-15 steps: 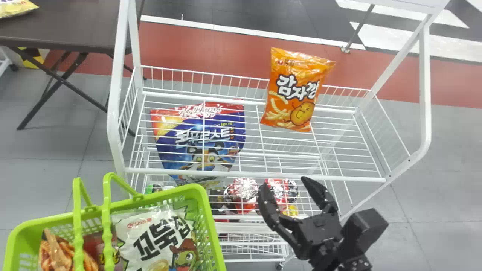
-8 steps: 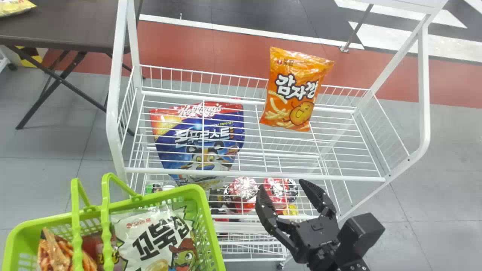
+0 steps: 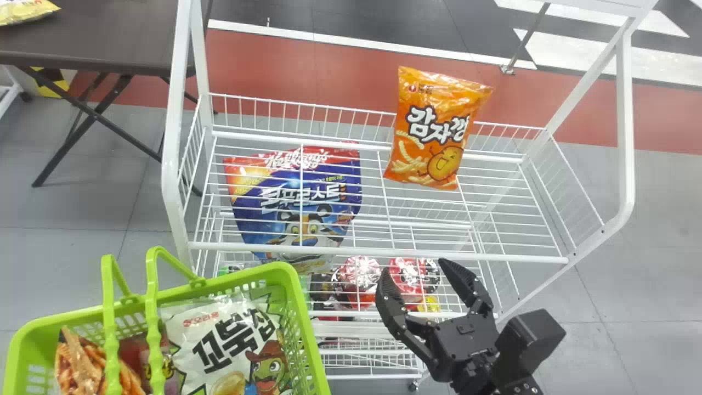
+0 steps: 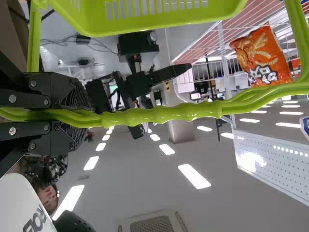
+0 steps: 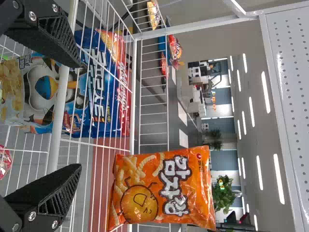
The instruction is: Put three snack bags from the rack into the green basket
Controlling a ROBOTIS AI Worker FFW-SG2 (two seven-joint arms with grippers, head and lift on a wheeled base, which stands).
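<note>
My right gripper (image 3: 419, 269) is just in front of the rack's (image 3: 378, 253) front edge, open and holding nothing; in the right wrist view this gripper (image 5: 72, 118) has its fingers wide apart. Upright against the rack's back rail leans an orange snack bag (image 3: 433, 131), farther off than the fingertips in the right wrist view. The green basket (image 3: 299, 307) at the lower left holds a white snack bag (image 3: 230, 345) and a reddish-brown snack bag (image 3: 90, 367). In the left wrist view my left gripper (image 4: 79, 113) is shut on the basket's handles (image 4: 164, 114).
A blue cereal bag (image 3: 296, 203) lies below the upper shelf's wires at the left. Red packages (image 3: 359, 274) sit on the lower level. White posts (image 3: 174, 164) rise at the rack's sides. Behind left stands a dark table (image 3: 109, 38) with a yellow bag.
The rack and the orange bag have shifted slightly right and up in the head view. My right gripper is still open and has barely moved.
</note>
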